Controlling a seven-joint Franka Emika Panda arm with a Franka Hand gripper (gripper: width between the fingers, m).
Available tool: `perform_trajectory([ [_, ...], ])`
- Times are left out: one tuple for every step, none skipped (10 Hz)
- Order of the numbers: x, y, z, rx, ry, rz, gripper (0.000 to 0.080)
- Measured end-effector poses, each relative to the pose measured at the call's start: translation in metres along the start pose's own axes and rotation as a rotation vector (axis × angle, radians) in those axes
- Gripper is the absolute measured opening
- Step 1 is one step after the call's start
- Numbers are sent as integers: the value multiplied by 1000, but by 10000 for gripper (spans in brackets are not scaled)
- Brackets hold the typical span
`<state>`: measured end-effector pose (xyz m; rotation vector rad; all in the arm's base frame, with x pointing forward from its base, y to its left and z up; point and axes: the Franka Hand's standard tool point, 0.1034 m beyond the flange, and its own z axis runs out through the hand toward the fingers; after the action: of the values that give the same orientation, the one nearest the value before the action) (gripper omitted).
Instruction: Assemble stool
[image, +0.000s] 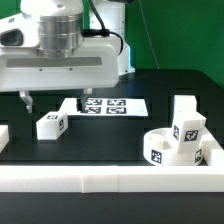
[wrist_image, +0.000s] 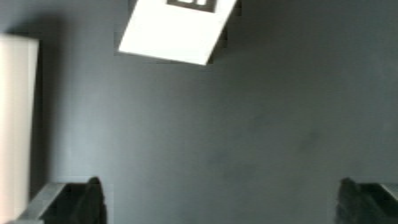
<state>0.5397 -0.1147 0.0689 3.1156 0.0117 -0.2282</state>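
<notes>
Exterior view:
- The arm (image: 60, 60) fills the upper left of the frame.
- One dark fingertip (image: 27, 100) hangs just above the counter (image: 130, 125), touching nothing.
- The loose leg (image: 51, 124) lies on its side on the counter at lower left. Its tag faces the camera. It is just to the exterior view's left of that fingertip and apart from it.
- The marker board (image: 112, 104) lies flat at the centre of the frame, behind the loose leg.
- The seat disc (image: 165, 150) sits at lower right, close to the border rail (image: 110, 180) that runs across the bottom of the frame. The tag on its side wall faces the camera.
- The upright leg (image: 186, 122) stands on the disc's right part, tag visible. I cannot tell whether it sits in a socket or only stands on the disc.
- The white border rail runs along the disc's right side.

Wrist view:
- The end effector (wrist_image: 222, 205) is spread wide, with both fingertips (wrist_image: 75, 200) far apart and only bare dark counter between them. Nothing is gripped.
- The loose leg (wrist_image: 178, 30) lies ahead of the fingers, tilted and well clear of them, with part of its tag in view.
- A strip of white rail (wrist_image: 18, 110) runs along one edge of the picture.
</notes>
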Motion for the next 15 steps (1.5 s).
perform_trajectory([
  [-4,8,3,17,-4,152,649],
  [-11,9,7,34,-44,245,649],
  [-8,7,6,35,-53,236,649],
  [-7,7,6,33,-48,231,649],
  [-9,8,7,35,-54,231,649],
  [-19,12,11,70,-148,174,649],
  [-20,17,16,94,-232,161,649],
  [-24,16,20,117,-338,158,649],
  [-27,13,19,133,-443,150,649],
  [-28,11,21,150,-551,144,649],
  [-28,11,24,157,-608,140,649],
  [-40,10,28,172,-732,136,649],
  [-43,8,35,182,-835,130,649],
  [-37,8,41,178,-847,123,649],
  [-36,9,44,174,-829,122,649],
])
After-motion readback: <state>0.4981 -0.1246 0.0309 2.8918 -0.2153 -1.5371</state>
